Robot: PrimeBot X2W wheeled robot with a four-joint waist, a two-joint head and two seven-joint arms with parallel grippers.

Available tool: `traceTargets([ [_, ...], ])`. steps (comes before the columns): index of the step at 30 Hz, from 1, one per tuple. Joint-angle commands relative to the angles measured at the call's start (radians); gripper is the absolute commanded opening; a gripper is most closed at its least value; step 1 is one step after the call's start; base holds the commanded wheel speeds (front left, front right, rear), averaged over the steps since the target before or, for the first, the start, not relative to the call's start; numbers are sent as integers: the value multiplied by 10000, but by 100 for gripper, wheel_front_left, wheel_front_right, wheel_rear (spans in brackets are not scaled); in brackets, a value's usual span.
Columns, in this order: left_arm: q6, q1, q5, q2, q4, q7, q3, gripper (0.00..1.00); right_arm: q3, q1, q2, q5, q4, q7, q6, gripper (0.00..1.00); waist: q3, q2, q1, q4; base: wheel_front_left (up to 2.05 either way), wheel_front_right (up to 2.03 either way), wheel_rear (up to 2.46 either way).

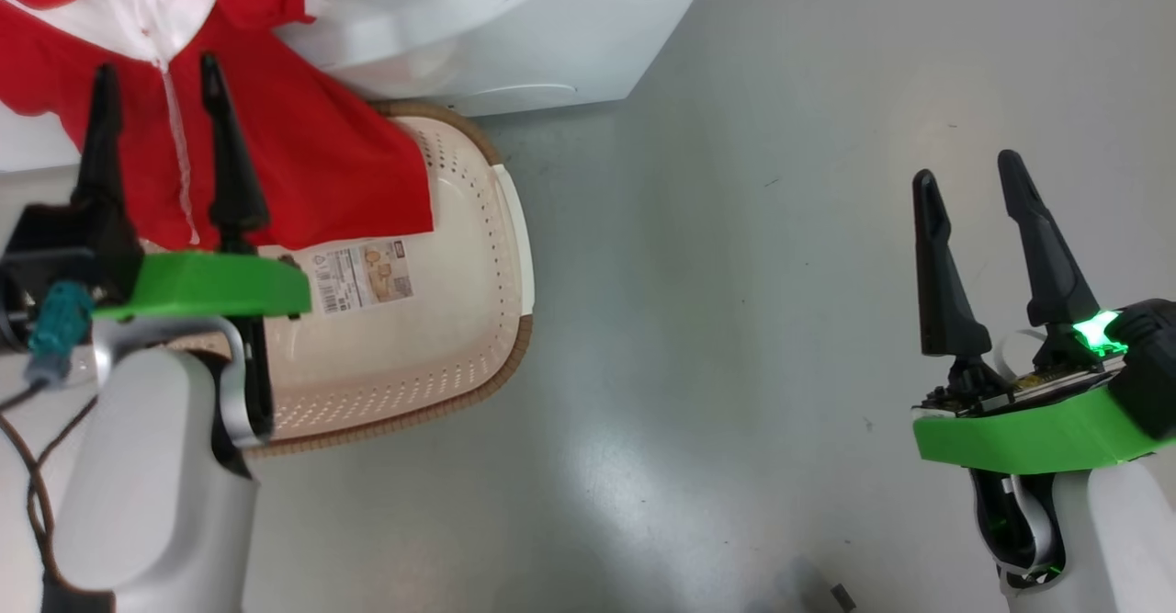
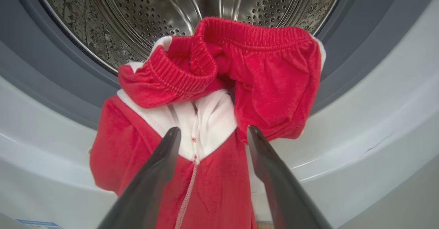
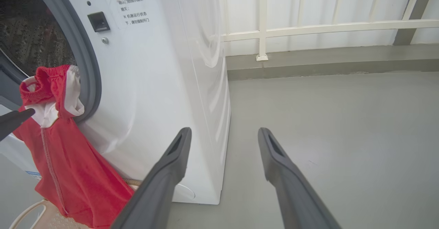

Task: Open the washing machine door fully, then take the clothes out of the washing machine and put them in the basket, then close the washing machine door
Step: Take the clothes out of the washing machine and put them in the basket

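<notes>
**Head view: unloading step, clothes half out of the drum, nothing gripped**

Left pincer [image 2: 213,129]: released. Its fingers are spread either side of the white collar and zip of the clothes [image 2: 271,78]. The tips are at the fabric or just off it; I can't tell which. Nothing is clamped.

Right pincer [image 1: 966,167]: released too, over bare floor [image 1: 735,337], well apart from the washing machine [image 1: 551,34] and the basket [image 1: 478,305].

Where the clothes are:
- The red bundle is draped out of the drum [image 2: 137,12], across the grey gasket [image 2: 51,74] and over the machine's front lip.
- An elastic waistband is bunched up in the mouth.
- The zipped part hangs down the front panel, and its hem reaches into the basket just below.
- It covers the basket's far corner on the robot's left and stops next to the sticker [image 1: 360,275].

Step, my read: the middle one, taking the clothes out. The drum mouth is unobstructed, so the door stage looks done. I can't judge how far the door is swung.

What the next move calls for:
- Clench the left pincer on the bunch at the collar, deep enough to catch the waistband piece as well as the zip layer. This may be two garments.
- Lift up and off the lip before pulling back, so nothing drags on the gasket.
- Lower it over the basket and let go.
- Check the drum for leftovers, then close the door.
</notes>
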Motion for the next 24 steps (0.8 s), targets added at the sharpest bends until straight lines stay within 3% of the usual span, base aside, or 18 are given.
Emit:
traceTargets([
  [1,41,-42,52,345,-140,-19,332,100,210,45,-22,81,-199,-63,62,100,2,-1,0,-25,0,0,0],
  [18,-129,-1808,459,957,2673,-20,660,100,329,-13,-22,273,-111,-63,62,100,132,-1,0,-349,0,0,0],
  [24,-448,-2307,408,951,3590,-20,636,97,337,-69,-22,352,-97,-63,62,100,188,-1,0,-403,0,0,0],
])
